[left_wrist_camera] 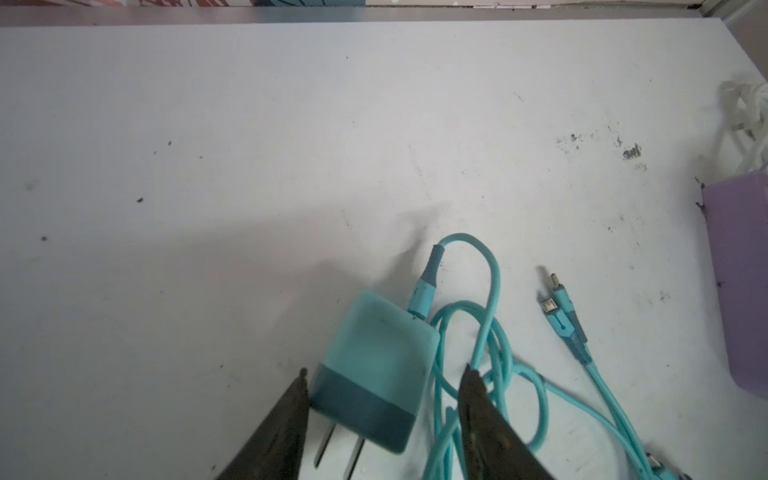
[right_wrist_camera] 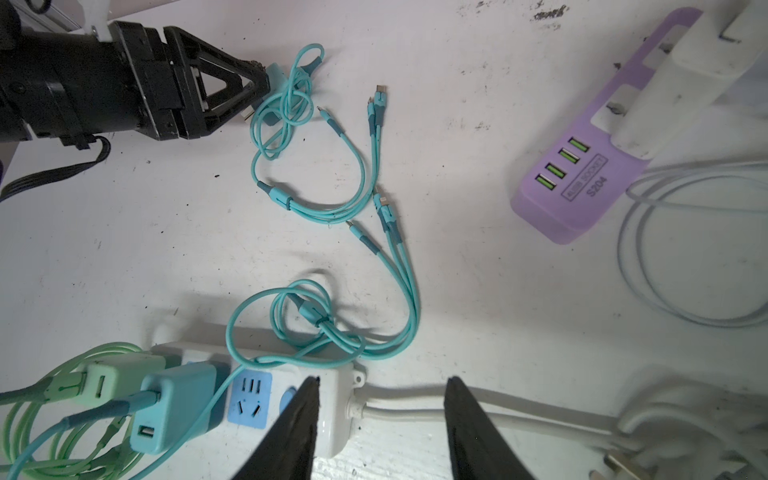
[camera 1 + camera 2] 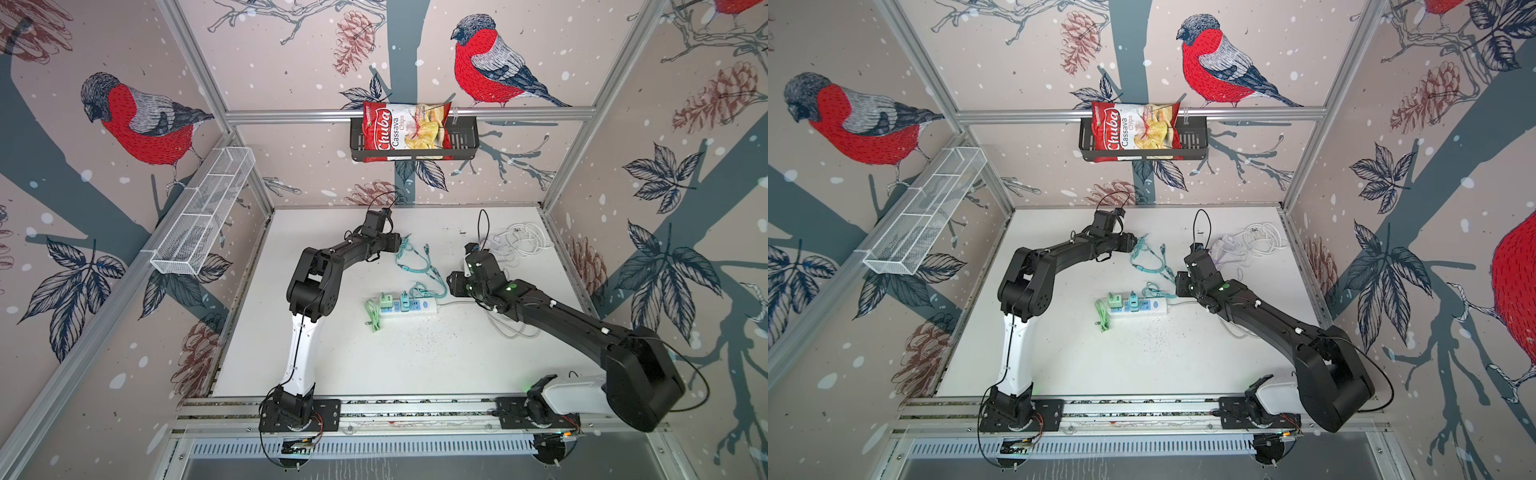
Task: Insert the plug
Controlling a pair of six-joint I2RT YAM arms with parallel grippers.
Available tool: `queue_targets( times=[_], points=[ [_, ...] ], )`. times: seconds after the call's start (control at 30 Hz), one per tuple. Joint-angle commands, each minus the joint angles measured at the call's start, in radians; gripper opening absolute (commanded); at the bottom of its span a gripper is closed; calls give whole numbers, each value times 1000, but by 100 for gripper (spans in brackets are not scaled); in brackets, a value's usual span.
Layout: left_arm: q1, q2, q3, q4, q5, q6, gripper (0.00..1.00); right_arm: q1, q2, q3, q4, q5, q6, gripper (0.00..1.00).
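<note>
A teal charger plug lies flat on the white table, its two metal prongs pointing toward my left wrist camera and its teal cable looped beside it. My left gripper is open around the plug; one fingertip touches its dark band and the far one stands clear among the cable loops. The white power strip has a free blue socket. My right gripper is open above the strip's cord end. In both top views, the left gripper is at the back, the right gripper near the strip.
A green charger and a teal charger sit plugged into the strip. Teal multi-head cables sprawl between the two grippers. A purple socket block and coiled white cable lie at the back right.
</note>
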Motion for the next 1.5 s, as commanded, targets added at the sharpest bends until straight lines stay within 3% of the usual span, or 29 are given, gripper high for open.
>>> queue_targets(
  times=[0.0, 0.77, 1.47],
  points=[
    [-3, 14, 21, -28, -11, 64, 57, -5, -10, -5, -8, -4, -16, 50],
    [-16, 40, 50, -69, -68, 197, 55, -16, -22, -16, -18, -25, -30, 50],
    [-93, -25, -18, -121, -54, 174, 53, -22, -22, 4, -42, -54, -66, 50]
  ],
)
